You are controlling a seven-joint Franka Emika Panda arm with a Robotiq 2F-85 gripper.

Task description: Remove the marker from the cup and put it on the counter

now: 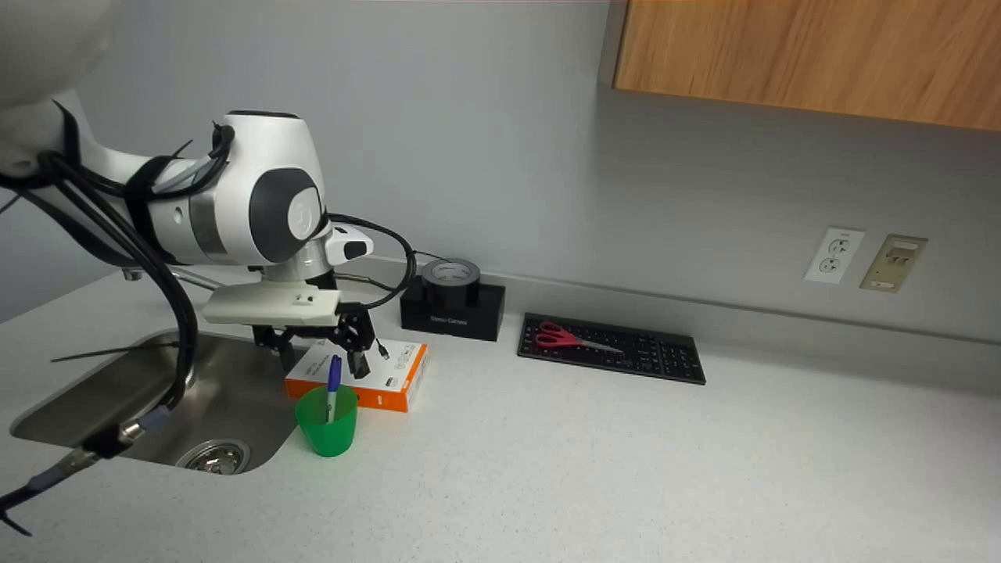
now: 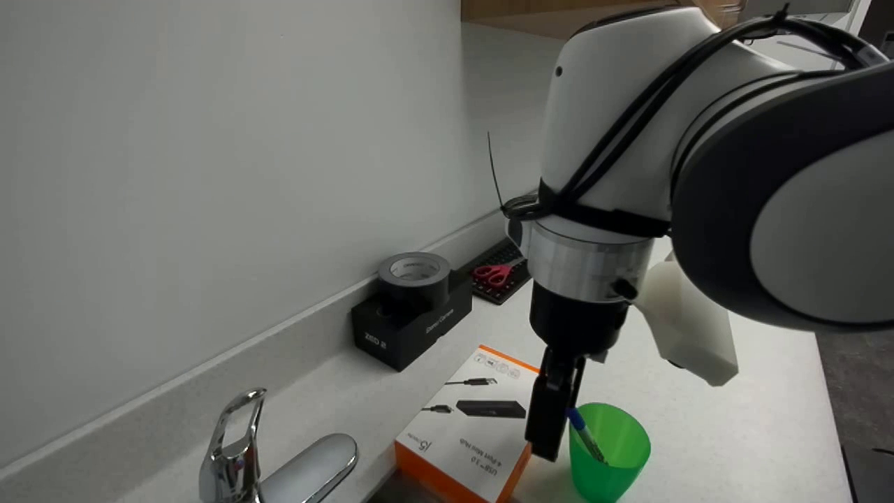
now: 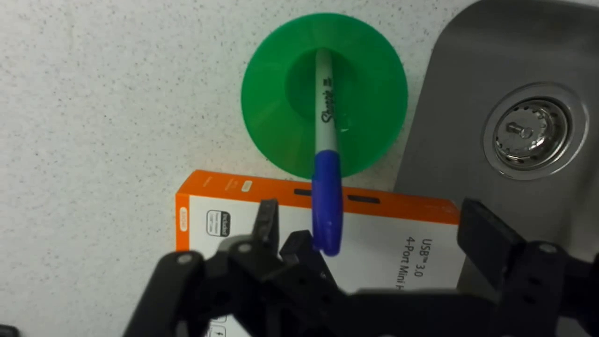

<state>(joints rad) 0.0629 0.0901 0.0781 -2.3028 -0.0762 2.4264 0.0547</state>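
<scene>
The marker [image 1: 334, 383], white with a blue cap, stands tilted in the green cup [image 1: 321, 430], cap end up and above the rim. In the wrist view the marker [image 3: 326, 187] leans out of the cup [image 3: 266, 93], its cap pointing toward my gripper [image 3: 369, 215]. My gripper is open and holds nothing. In that view the cap lies between the fingers, closer to the left one. In an exterior view the gripper [image 1: 322, 367] hangs above the box just behind the cup. In an exterior view the marker [image 2: 585, 434] shows beside the gripper's fingers [image 2: 548, 447].
A white and orange box [image 1: 391, 375] lies right by the cup. The metal sink [image 1: 258, 422] is beside both. A black box [image 1: 453, 320] with a tape roll [image 1: 451, 274] stands by the wall. A keyboard [image 1: 657, 356] with red scissors [image 1: 557, 336] lies farther along the counter [image 1: 626, 469].
</scene>
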